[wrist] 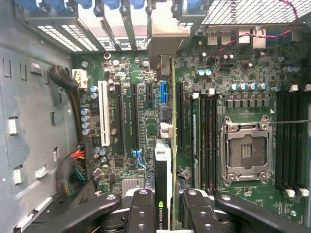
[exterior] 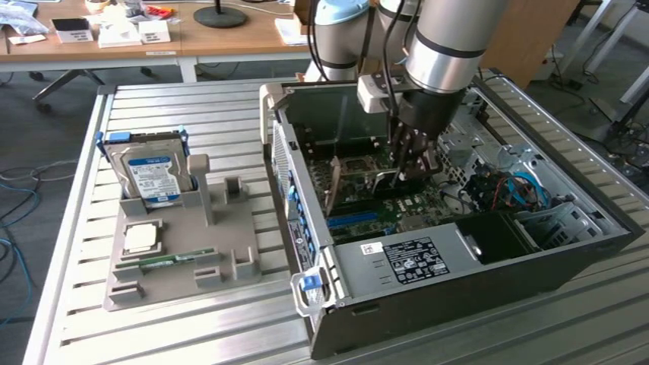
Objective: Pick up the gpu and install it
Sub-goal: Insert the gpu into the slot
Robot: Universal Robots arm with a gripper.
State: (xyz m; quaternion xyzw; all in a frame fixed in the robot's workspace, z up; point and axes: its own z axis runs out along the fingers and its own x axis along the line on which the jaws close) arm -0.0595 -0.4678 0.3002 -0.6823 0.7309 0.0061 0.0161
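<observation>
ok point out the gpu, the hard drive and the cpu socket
gpu point(wrist: 163, 191): wrist view, dark part above the logo
hard drive point(exterior: 152, 176): exterior view, blue-white label
cpu socket point(wrist: 246, 151): wrist view, middle of the socket

The table point(exterior: 203, 114) is ribbed metal, the holder point(exterior: 167, 277) matt plastic, the case point(exterior: 487, 300) sheet metal.

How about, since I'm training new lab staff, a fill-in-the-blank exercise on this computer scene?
1. The gripper grips the ____ inside the computer case.
2. The ____ with the blue-white label stands in the grey holder.
3. Beneath the gripper lies the green ____.
Missing words: graphics card; hard drive; motherboard.
</observation>
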